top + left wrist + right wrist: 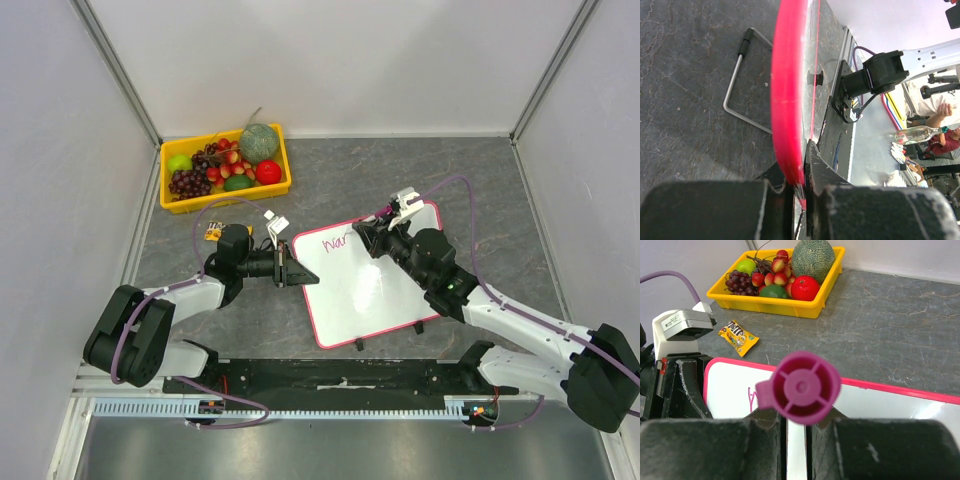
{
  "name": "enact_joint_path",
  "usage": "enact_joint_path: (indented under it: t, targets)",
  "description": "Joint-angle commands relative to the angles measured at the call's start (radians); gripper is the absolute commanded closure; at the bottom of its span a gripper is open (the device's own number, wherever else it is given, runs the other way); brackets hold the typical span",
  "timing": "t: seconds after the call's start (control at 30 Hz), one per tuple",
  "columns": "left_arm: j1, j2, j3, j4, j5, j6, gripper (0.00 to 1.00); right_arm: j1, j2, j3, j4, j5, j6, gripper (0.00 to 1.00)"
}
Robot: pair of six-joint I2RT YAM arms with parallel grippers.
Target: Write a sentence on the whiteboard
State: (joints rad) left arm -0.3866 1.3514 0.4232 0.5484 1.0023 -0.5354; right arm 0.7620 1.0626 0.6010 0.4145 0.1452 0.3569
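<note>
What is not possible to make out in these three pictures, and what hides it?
Right wrist view: the back end of the marker hides its tip and most writing.
Top view: the right gripper covers the marker tip and any writing after "war".
Left wrist view: the board, clamped by the left gripper, shows edge-on; its face is hidden.
Top view: the print on the packet is too small to read.

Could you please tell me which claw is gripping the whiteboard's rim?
The left claw, shut on the pink rim of the whiteboard; the right claw holds a magenta marker instead.
</note>
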Motion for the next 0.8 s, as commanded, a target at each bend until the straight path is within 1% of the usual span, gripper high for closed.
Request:
enact_joint_path:
  t: [0.0, 0.23, 0.77]
  targets:
    - [-0.012, 0.0, -0.035, -0.033, -0.056, 0.203, 0.98, -0.006, 0.002, 0.02, -0.039, 0.039, -0.029, 1.0]
    - [-0.012, -0.001, -0.032, -0.033, -0.056, 0.204, 0.98, -0.007, -0.024, -0.02, -0.042, 0.028, -0.012, 1.0]
    - [-0.011, 0.0, -0.032, -0.033, -0.057, 0.203, 0.98, -0.006, -0.064, 0.006, -0.033, 0.027, -0.004, 1.0]
